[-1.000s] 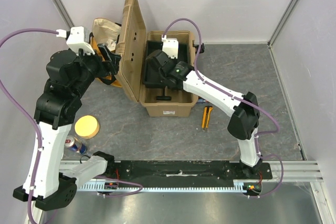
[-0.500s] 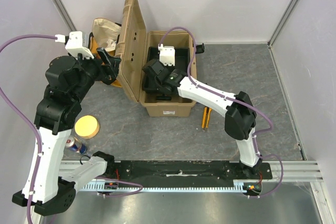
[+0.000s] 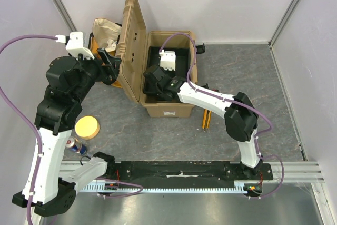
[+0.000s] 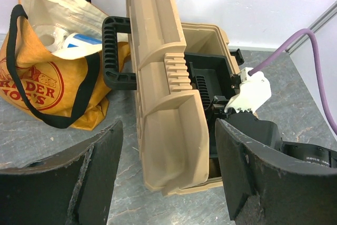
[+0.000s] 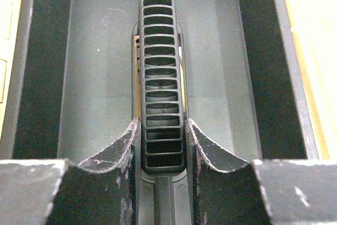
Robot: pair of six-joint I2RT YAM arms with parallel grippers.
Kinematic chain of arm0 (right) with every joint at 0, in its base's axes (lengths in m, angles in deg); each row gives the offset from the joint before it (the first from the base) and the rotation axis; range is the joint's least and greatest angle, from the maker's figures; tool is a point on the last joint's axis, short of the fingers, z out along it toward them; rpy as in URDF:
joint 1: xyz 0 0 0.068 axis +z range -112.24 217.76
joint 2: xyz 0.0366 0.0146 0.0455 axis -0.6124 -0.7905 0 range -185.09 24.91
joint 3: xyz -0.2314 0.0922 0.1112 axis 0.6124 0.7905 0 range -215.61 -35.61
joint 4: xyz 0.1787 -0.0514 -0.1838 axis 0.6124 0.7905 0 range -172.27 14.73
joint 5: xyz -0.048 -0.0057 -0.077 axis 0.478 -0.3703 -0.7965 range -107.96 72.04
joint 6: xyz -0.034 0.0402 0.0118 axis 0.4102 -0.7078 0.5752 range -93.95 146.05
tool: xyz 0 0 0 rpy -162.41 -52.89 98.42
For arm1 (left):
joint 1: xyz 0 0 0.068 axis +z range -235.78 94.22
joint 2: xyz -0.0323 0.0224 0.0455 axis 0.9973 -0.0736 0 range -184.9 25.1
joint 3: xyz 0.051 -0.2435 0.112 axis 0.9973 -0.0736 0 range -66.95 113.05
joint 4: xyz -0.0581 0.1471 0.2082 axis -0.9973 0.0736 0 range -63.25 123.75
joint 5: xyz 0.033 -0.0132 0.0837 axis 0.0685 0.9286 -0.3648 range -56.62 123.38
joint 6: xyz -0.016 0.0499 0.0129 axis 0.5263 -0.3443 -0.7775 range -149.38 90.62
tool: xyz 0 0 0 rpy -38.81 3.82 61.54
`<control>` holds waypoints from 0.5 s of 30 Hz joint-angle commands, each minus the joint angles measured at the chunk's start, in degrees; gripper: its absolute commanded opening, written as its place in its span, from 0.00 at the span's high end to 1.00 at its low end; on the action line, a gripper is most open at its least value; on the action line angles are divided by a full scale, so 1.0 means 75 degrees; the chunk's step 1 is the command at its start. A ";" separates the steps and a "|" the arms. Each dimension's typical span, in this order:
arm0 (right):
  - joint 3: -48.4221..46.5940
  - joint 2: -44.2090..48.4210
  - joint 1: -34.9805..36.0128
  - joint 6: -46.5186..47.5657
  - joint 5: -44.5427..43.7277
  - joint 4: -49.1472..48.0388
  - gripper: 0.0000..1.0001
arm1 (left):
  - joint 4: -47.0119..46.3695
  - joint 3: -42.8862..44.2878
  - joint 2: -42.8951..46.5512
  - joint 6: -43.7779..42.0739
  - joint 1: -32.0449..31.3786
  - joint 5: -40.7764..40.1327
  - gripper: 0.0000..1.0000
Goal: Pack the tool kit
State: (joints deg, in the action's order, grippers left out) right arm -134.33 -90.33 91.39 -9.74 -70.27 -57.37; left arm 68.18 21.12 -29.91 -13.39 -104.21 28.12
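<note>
1. Right now the toolbox [image 3: 168, 106] sits at upper centre of the top view, its lid [image 3: 131, 46] standing up on the left side, so the kit is open and not yet fastened
2. We see the black inner tray [image 5: 95, 67] down inside the box; whether it is fully seated we cannot tell
3. Our right gripper [image 5: 162, 127] is clamped on the tray handle [image 5: 162, 67], one finger on each side of the ribbed bar at the lower middle of the wrist view
4. Both tray compartments, as far as that view shows, hold nothing
5. Our left gripper [image 3: 111, 62] hangs spread wide and empty just left of the lid, near the Trader Joe's tote bag [image 4: 47, 77]
6. One yellow-and-black-handled tool [image 3: 207, 118] lies on the table just right of the box, partly under our right arm; its kind is too small to tell
7. We judge the task to be partway: the tray is in, while letting go of the handle, loading the loose tool, lowering the lid and closing the latches remain
</note>
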 commanded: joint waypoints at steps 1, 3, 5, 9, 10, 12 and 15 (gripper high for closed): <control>0.0260 0.0330 -0.0084 0.0201 -0.0384 0.0078 1.00 | -0.0286 -0.0001 0.0115 0.0130 0.0009 0.0021 0.24; 0.0236 0.0412 -0.0095 0.0365 -0.0396 0.0089 1.00 | -0.0286 -0.0001 0.0103 0.0142 0.0009 0.0044 0.24; 0.0178 0.0506 -0.0095 0.0494 -0.0384 0.0078 1.00 | -0.0286 0.0011 0.0080 0.0142 0.0021 0.0045 0.24; 0.0003 0.0611 -0.0037 0.0799 -0.0349 0.0113 1.00 | -0.0286 0.0023 0.0045 0.0130 0.0009 0.0056 0.24; -0.0033 0.0635 -0.0025 0.0834 -0.0361 0.0171 1.00 | -0.0286 0.0023 0.0056 0.0107 0.0009 0.0056 0.24; -0.0057 0.0658 0.0033 0.0870 -0.0372 0.0253 1.00 | -0.0286 0.0023 0.0045 0.0118 0.0021 0.0056 0.24; 0.0025 0.0659 0.0080 0.0870 -0.0267 0.0288 1.00 | -0.0286 0.0011 0.0010 0.0130 0.0021 0.0045 0.24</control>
State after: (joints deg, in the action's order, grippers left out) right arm -133.48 -89.45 91.45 -6.22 -69.38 -58.46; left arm 68.18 21.10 -29.86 -13.39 -104.21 28.10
